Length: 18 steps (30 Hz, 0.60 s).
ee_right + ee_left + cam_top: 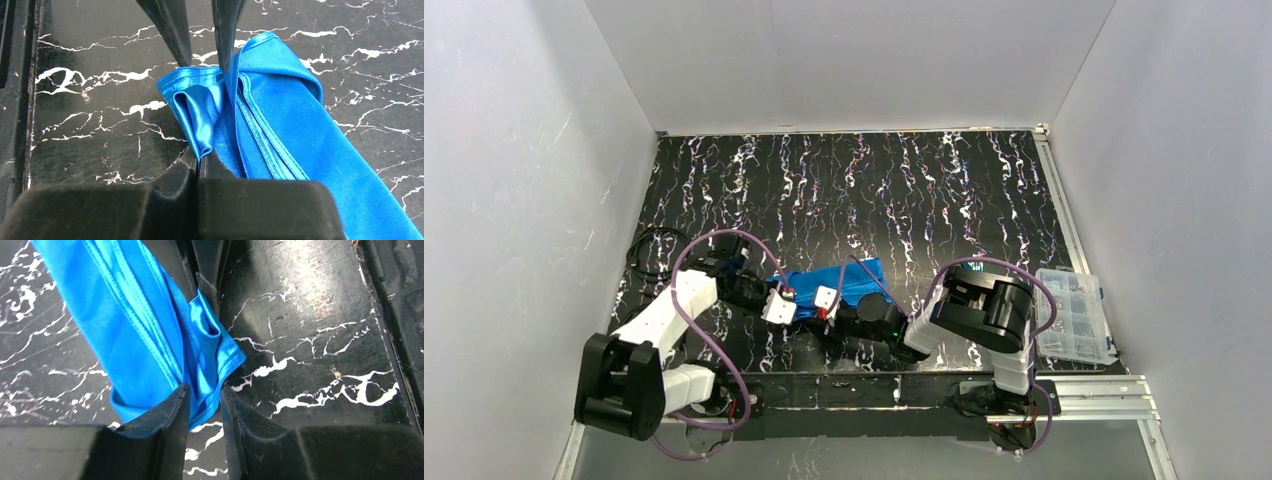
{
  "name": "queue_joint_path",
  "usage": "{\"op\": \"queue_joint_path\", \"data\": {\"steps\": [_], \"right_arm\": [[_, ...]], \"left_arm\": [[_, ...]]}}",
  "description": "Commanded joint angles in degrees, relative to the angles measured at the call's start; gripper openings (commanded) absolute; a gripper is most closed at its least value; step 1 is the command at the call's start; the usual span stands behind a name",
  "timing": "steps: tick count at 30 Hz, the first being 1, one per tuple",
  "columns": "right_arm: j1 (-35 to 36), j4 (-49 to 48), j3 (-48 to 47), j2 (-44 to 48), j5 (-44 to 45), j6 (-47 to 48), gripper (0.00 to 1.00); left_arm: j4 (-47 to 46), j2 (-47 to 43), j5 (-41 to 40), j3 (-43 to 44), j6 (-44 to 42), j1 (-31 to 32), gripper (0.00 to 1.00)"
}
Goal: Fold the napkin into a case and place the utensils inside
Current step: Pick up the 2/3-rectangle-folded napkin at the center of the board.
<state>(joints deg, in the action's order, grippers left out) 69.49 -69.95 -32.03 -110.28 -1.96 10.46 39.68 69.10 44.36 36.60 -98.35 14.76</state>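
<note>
Your napkin (pixel 849 280) lies just below the middle of the top view. It is folded into a long bright blue band on the black, white-veined counter (pixel 844 190) and runs roughly left to right. Both arms meet at its left end.

Your right jaws are closed tight on a small upright fold of that end. In the right wrist view the two black halves meet at the bottom centre with no gap, and the satin pleat rises from between them.

Your left jaws stand a little apart, facing the right ones across the same corner. In the left wrist view they sit at the bottom centre with the cloth's corner lying in the narrow gap. A sliver of counter shows beside the cloth, so they are not clamped on it. In the right wrist view their tips come down from the top edge, one of them touching the hem.

Stitched hems run along the band in layered lines. A clear plastic organiser box (pixel 1074 318) sits at the right edge of the counter, well apart from the napkin.
</note>
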Motion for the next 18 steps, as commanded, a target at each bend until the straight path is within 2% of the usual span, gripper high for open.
{"op": "queue_joint_path", "data": {"steps": [1,4,7,13,18], "right_arm": [[-1.1,0.1,0.0,2.2,-3.3,-3.3,0.01],[-2.0,0.7,-0.2,2.6,-5.1,-4.8,0.01],[-2.5,1.8,-0.8,2.6,-6.9,-5.8,0.01],[-2.9,1.5,-2.1,1.1,-9.1,-10.0,0.01],[-3.6,2.9,-3.4,0.7,-10.7,-15.7,0.01]], "left_arm": [[7.7,-5.8,0.5,2.8,1.2,-2.5,0.29],[8.7,-9.7,-0.8,3.1,5.9,-4.0,0.29],[5.6,-10.8,-2.4,4.3,15.9,-4.7,0.3],[-5.2,-4.7,-3.6,8.2,38.5,-4.6,0.3],[-11.7,0.4,-8.2,7.9,53.3,-2.8,0.22]]}}
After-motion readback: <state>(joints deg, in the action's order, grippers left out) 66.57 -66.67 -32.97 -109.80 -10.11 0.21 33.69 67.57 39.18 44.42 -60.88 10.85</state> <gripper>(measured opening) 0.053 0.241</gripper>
